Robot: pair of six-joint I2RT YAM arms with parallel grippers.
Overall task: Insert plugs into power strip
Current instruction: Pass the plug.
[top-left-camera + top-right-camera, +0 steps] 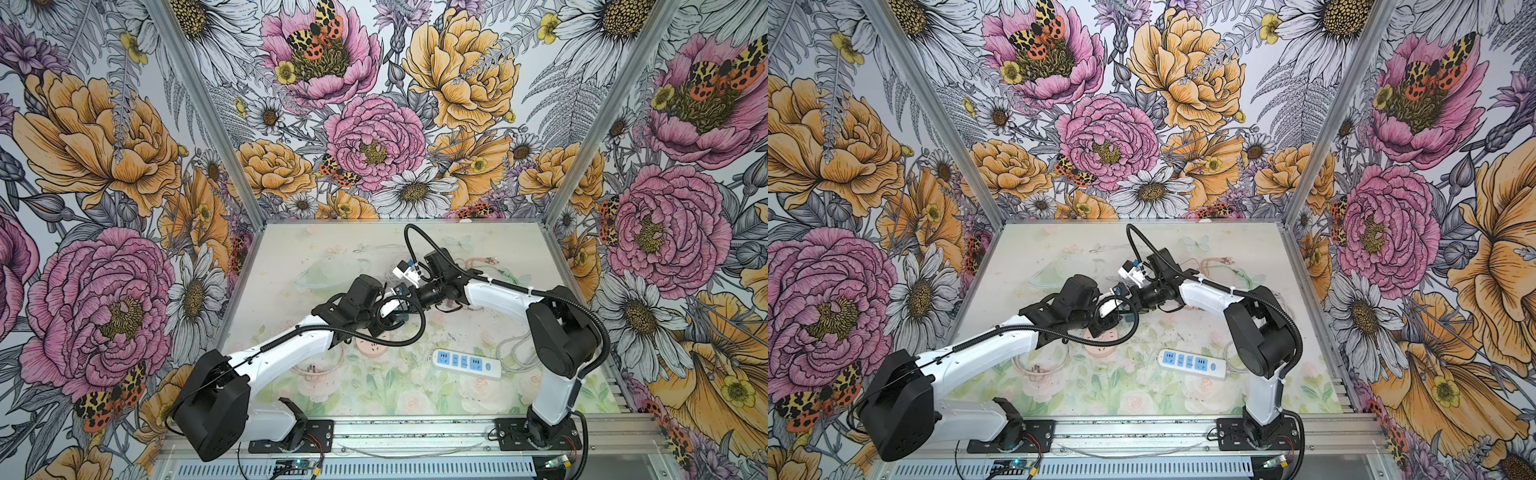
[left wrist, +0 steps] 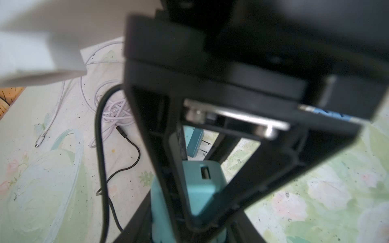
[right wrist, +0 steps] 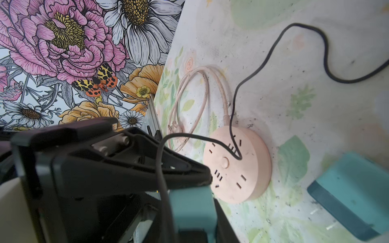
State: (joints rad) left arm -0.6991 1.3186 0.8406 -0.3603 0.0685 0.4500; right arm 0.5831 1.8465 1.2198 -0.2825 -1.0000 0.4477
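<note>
1. The left gripper (image 1: 397, 313) is clamped on a teal plug (image 2: 200, 189) and holds it raised above the middle of the table (image 1: 291, 257).
2. The right gripper (image 1: 408, 301) meets it from the opposite side. One of its black open-framed fingers lies flat across the same teal plug, and it too looks closed on it.
3. The plug's USB socket (image 2: 205, 173) faces the left wrist camera.
4. A thin black cable (image 3: 294, 52) passes close by the held plug and winds away over the table. Its loose connector end lies beside a tangle of white cables (image 2: 113, 109).
5. A second teal plug (image 3: 353, 193) lies on the table just beyond the grippers, with its metal prongs showing.
6. A round pink power strip (image 3: 237, 166) sits on the table near the grippers, with its pink cord (image 3: 189, 98) looped beside it.
7. A white power strip (image 1: 466, 364) with blue sockets lies toward the front right, well apart from both grippers.
</note>
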